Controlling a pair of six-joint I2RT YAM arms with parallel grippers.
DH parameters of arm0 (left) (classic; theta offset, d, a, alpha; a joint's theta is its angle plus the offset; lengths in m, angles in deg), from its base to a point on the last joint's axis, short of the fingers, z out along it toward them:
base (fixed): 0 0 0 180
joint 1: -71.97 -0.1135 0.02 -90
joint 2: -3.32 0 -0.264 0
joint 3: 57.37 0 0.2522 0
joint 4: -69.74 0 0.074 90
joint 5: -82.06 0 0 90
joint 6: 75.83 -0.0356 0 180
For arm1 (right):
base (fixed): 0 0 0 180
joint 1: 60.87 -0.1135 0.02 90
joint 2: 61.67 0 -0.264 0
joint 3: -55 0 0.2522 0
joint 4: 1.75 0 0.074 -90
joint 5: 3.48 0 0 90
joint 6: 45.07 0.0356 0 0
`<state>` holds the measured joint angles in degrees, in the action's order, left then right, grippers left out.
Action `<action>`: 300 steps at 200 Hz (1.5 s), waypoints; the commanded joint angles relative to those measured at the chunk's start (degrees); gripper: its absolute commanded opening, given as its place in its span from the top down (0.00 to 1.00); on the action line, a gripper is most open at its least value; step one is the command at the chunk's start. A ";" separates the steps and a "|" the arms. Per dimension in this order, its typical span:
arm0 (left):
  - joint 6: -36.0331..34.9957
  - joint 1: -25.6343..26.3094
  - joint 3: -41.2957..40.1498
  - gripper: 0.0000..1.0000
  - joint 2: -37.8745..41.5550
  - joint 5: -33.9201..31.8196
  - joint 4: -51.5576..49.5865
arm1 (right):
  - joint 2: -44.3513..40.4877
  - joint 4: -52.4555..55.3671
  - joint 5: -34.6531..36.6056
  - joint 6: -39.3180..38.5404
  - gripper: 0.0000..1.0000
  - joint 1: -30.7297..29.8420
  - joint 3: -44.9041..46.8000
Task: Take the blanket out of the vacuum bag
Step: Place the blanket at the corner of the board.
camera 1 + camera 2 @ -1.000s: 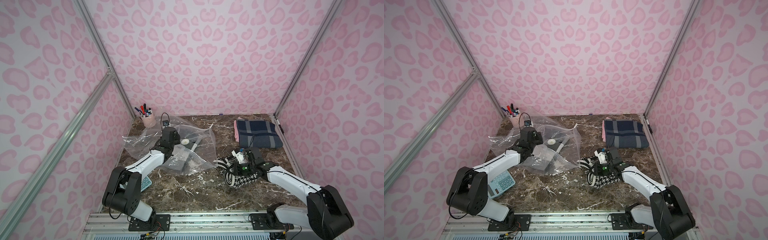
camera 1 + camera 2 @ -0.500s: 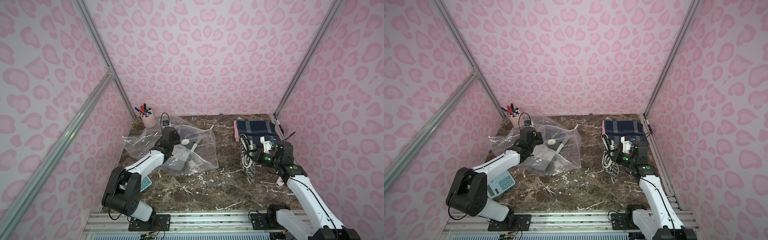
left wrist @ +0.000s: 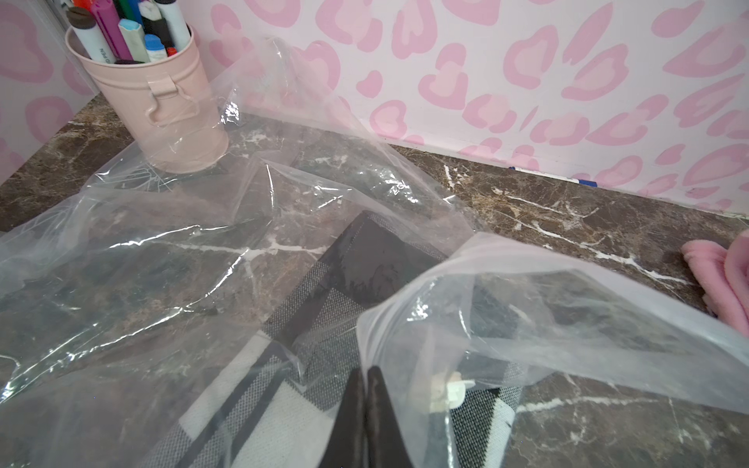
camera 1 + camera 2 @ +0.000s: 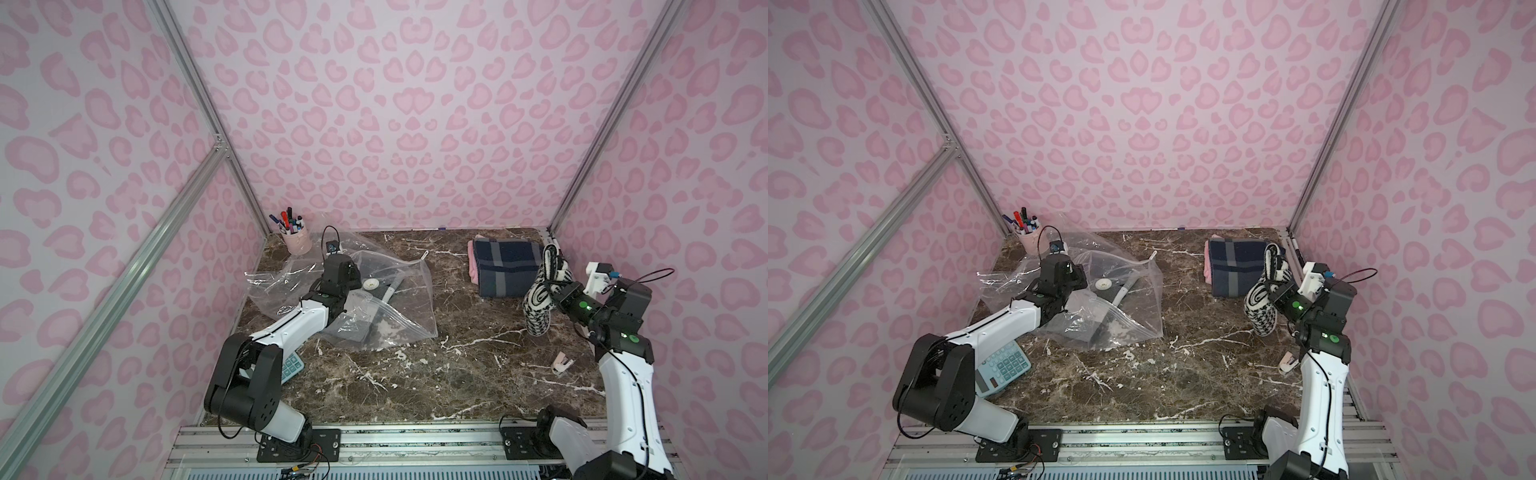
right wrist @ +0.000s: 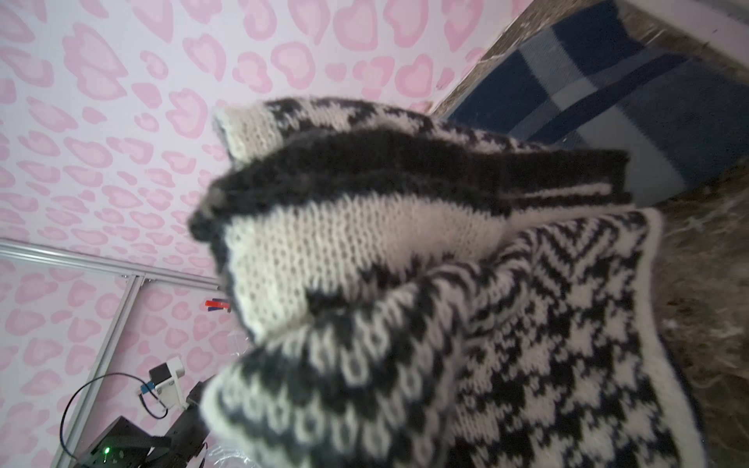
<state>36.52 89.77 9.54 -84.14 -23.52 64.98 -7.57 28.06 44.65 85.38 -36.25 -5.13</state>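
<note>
Your right gripper (image 4: 555, 291) is clamped on the upper folds of the black-and-white knitted blanket (image 4: 537, 309). The blanket is out of the clear crinkly plastic vacuum bag (image 4: 399, 299) and well apart from it. It hangs just beside the folded navy plaid blanket (image 4: 507, 266), its lower end at or near the marble worktop (image 4: 415, 374). Your left gripper (image 3: 364, 389) is pinched shut on the bag film.

Judgement: the knit is soft, light and floppy, so grip several layers at a fold, never one loose edge.
</note>
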 commanded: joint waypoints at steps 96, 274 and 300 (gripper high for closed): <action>-0.55 -0.11 0.53 0.96 0.10 0.19 0.59 | 13.71 -8.80 7.68 2.24 1.00 7.90 -10.65; -1.17 0.00 2.42 0.96 2.03 0.29 -0.73 | 46.47 -3.34 18.59 -8.85 1.00 -2.00 -41.25; -1.25 0.03 2.14 0.96 1.95 0.03 -0.56 | 48.50 -1.88 19.77 -10.09 1.00 -5.18 -43.06</action>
<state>36.06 89.86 11.86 -82.41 -22.51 63.69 40.01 24.72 62.14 77.77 -39.33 -47.07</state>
